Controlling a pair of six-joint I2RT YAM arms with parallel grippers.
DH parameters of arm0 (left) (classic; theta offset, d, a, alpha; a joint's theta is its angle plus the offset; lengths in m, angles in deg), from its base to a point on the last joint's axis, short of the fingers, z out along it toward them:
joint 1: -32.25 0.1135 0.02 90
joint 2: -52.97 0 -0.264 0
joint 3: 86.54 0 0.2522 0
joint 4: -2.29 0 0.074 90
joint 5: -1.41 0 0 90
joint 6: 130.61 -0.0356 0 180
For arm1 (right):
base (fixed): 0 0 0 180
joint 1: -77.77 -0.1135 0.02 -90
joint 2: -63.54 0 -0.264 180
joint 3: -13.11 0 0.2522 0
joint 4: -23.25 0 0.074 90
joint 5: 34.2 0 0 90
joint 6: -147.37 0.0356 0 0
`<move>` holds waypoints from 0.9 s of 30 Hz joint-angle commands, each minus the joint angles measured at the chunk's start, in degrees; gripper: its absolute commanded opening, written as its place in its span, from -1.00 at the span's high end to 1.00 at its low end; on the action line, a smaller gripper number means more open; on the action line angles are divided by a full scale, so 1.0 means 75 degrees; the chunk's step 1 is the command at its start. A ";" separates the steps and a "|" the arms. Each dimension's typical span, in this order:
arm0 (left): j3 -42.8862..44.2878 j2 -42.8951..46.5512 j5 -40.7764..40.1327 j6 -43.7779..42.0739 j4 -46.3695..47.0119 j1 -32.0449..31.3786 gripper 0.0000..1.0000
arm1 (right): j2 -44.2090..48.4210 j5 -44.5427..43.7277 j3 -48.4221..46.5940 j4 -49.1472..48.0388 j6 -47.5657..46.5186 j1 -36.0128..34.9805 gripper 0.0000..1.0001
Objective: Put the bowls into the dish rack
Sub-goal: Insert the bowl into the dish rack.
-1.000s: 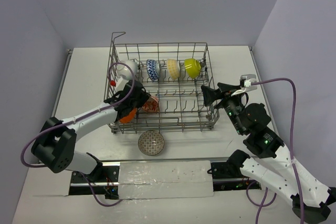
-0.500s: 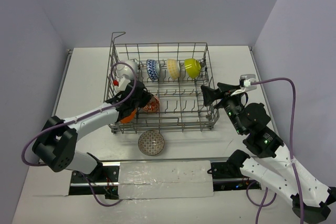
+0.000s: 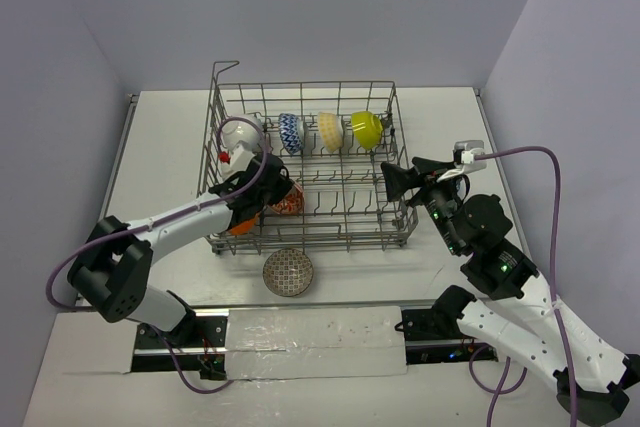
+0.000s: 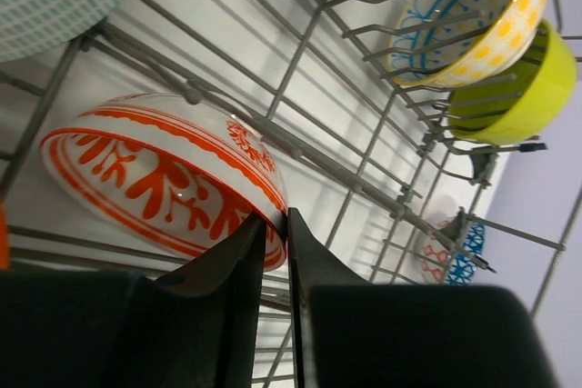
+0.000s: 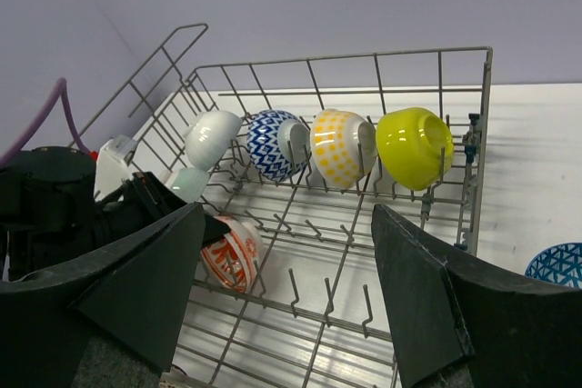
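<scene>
The dish rack (image 3: 300, 84) stands mid-table. Its far row holds a white bowl (image 3: 248, 130), a blue-white bowl (image 3: 291, 133), a pale yellow bowl (image 3: 331, 131) and a lime bowl (image 3: 366, 128). My left gripper (image 3: 272, 193) is inside the rack's left part, shut on the rim of the red-white bowl (image 4: 155, 170), which rests tilted on the wires (image 4: 300, 147). An orange bowl (image 3: 240, 223) sits under my left arm. A grey bowl (image 3: 288, 272) lies on the table in front of the rack. My right gripper (image 3: 392, 179) is open and empty at the rack's right side.
A dark-blue patterned bowl (image 5: 556, 265) lies on the table right of the rack (image 5: 346, 59). A second pale bowl (image 5: 186, 184) sits near the white one (image 5: 214, 134). A raised wire loop (image 3: 225, 65) stands at the rack's far left corner.
My left wrist has shifted slightly to the right and farther in, still gripping the red-white bowl, which has barely moved. The right arm has not moved.
</scene>
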 commanded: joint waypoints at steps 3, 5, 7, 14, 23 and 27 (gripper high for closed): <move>0.0374 -0.0018 -0.0884 -0.0114 -0.1612 -0.0131 0.53 | 0.0014 -0.0098 0.0082 -0.0343 0.0061 0.0066 -0.63; 0.0502 0.0064 -0.1119 -0.0091 -0.1871 -0.0167 0.50 | 0.0037 -0.0086 0.0082 -0.0343 0.0061 0.0066 -0.63; 0.0561 0.0135 -0.1399 -0.0056 -0.2233 -0.0214 0.50 | 0.0061 -0.0063 0.0070 -0.0343 0.0061 0.0066 -0.63; 0.0714 0.0206 -0.2325 0.0389 -0.3136 -0.0249 0.59 | 0.0178 0.0054 0.0094 -0.0343 0.0120 0.0066 -0.63; 0.0796 -0.0203 -0.2654 0.0882 -0.3302 -0.0565 0.62 | 0.0307 0.0172 0.0106 -0.0354 0.0144 0.0066 -0.63; 0.1076 -0.0602 -0.2912 0.0987 -0.3384 -0.0752 0.63 | 0.0295 0.0160 0.0117 -0.0343 0.0155 0.0066 -0.63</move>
